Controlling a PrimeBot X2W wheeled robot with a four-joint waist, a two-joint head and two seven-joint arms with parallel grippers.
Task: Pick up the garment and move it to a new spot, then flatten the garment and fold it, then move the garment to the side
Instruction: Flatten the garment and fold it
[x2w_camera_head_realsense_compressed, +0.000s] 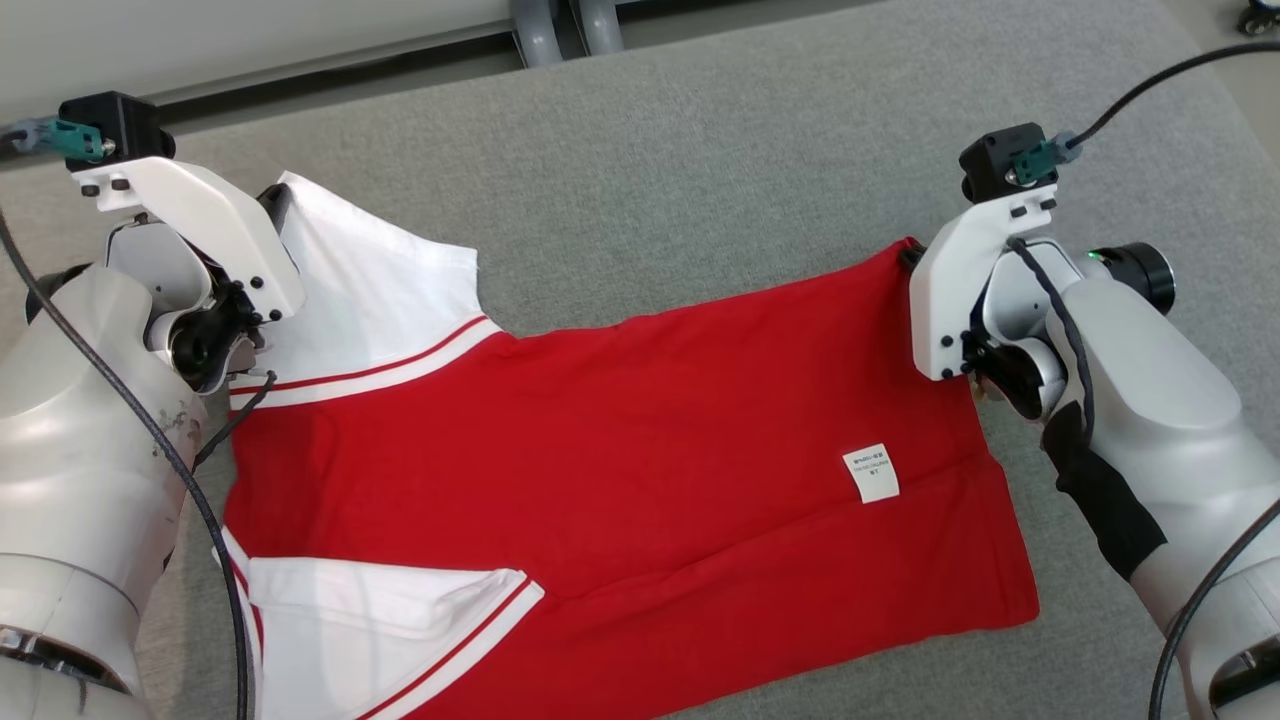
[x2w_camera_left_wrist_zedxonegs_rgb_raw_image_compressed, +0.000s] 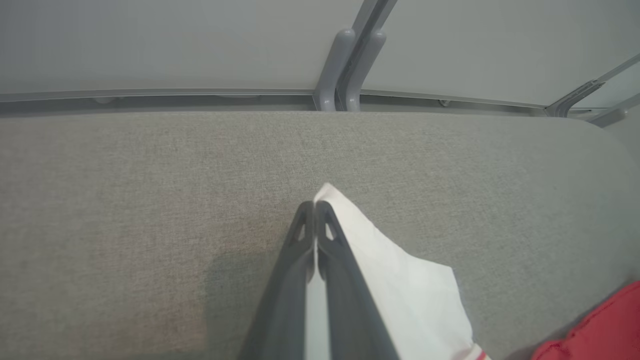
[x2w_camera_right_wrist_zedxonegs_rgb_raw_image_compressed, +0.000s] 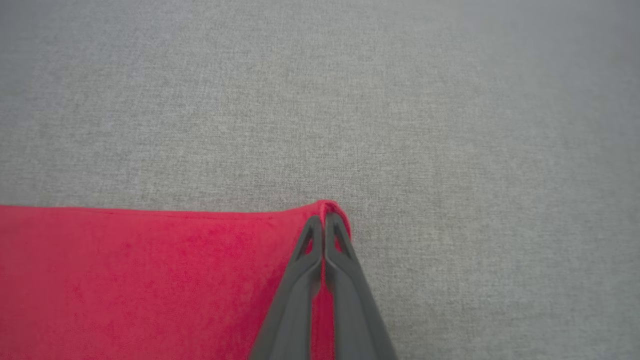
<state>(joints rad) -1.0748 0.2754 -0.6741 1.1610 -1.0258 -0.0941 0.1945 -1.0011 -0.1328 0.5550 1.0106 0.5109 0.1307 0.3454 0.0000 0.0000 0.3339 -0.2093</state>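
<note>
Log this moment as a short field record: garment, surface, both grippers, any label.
garment: red fabric shirt with white red-striped sleeves, spread out, sleeves at the robot's left
surface: grey woven-cloth table
left gripper: shut on far white sleeve, at its corner
right gripper: shut on far red hem corner
label: small white tag on the red body

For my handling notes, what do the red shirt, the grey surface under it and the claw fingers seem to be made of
Red shirt: soft matte knit, probably cotton; it drapes and creases, with a fine nap up close. Grey surface: woven upholstery-like fabric, matte, visible weave. Claw fingers: dark matte plastic, likely moulded, with cut-out tips.
</note>
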